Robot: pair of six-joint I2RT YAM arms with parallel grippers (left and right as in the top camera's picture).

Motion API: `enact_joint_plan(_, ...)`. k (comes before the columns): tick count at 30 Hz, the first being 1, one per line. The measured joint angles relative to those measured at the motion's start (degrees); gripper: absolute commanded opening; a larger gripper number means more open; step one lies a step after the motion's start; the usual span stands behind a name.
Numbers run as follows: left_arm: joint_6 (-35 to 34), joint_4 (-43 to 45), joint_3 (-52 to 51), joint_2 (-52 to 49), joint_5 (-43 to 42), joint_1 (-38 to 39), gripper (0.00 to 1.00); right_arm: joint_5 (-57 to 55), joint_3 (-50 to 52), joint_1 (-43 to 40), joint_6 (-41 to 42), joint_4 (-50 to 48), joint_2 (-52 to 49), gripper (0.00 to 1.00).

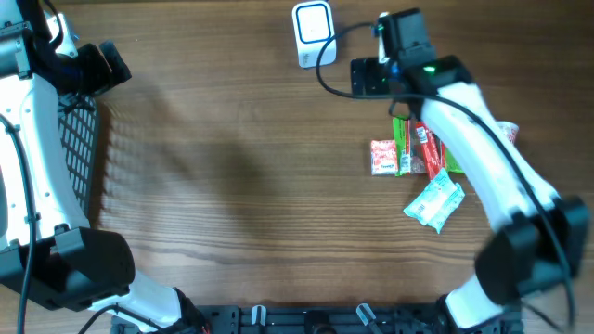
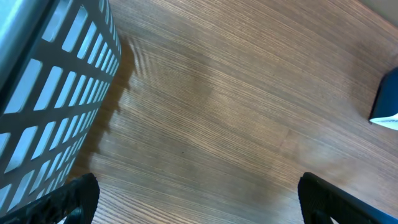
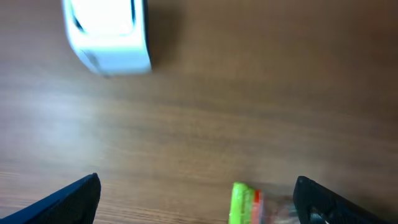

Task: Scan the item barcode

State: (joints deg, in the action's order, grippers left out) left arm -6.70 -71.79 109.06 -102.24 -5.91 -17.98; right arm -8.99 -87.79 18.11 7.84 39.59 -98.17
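Packets [image 1: 382,156], right: likely light, crinkly, slippery; pinch an edge seam. Left gripper [image 2: 198,200] and right gripper [image 3: 198,200] gape, empty.

- White scanner [image 1: 313,32], blue-edged face, standing far centre.
- Pink packet [image 1: 383,156] flat, right side, mid-depth.
- Green packet [image 1: 402,148] touching the pink one's right edge, lying lengthwise near-to-far.
- Red packet [image 1: 427,148] just right of the green one.
- Pale blue packet [image 1: 434,202] nearer, tilted, apart from the others.
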Motion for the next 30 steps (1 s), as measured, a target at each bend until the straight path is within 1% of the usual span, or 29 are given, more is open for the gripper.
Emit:
enact_joint_plan(2,0.00,0.00,0.00,0.00,0.00,0.00,1.00,-0.02,0.00,0.00,-0.02,-0.11,6.25,1.00)
enact_joint_plan(5,0.00,0.00,0.00,0.00,0.00,0.00,1.00,0.00,-0.13,0.00,-0.02,-0.26,19.61,1.00)
enact_joint_plan(7,0.00,0.00,0.00,0.00,0.00,0.00,1.00,-0.02,-0.24,0.00,-0.02,-0.33,26.43,1.00)
enact_joint_plan(13,0.00,0.00,0.00,0.00,0.00,0.00,1.00,-0.09,-0.31,0.00,-0.20,1.11,43.74,1.00)
enact_joint_plan(17,0.00,0.02,0.00,0.00,0.02,0.00,1.00,-0.70,3.02,0.00,-1.57,2.62,55.84,1.00)
enact_joint_plan(19,0.00,0.00,0.00,0.00,0.00,0.00,1.00,-0.94,6.82,0.00,-1.95,3.65,63.08,1.00)
enact_joint_plan(22,0.02,0.02,0.00,0.00,0.00,0.00,1.00,-1.33,15.89,0.00,-2.14,3.32,74.20,1.00)
enact_joint_plan(25,0.00,-0.04,0.00,0.00,0.00,0.00,1.00,-1.53,27.12,-1.55,-2.08,-0.17,82.97,1.00)
enact_joint_plan(27,0.00,-0.02,0.00,0.00,-0.02,0.00,1.00,-1.55,35.08,-3.41,-1.46,-5.31,87.60,1.00)
enact_joint_plan(29,0.00,-0.02,0.00,0.00,0.00,0.00,1.00,-1.49,43.65,-5.09,-0.24,-14.69,91.19,1.00)
enact_joint_plan(30,0.00,0.00,0.00,0.00,0.02,0.00,1.00,-1.01,47.52,-5.64,0.07,-20.98,92.48,1.00)
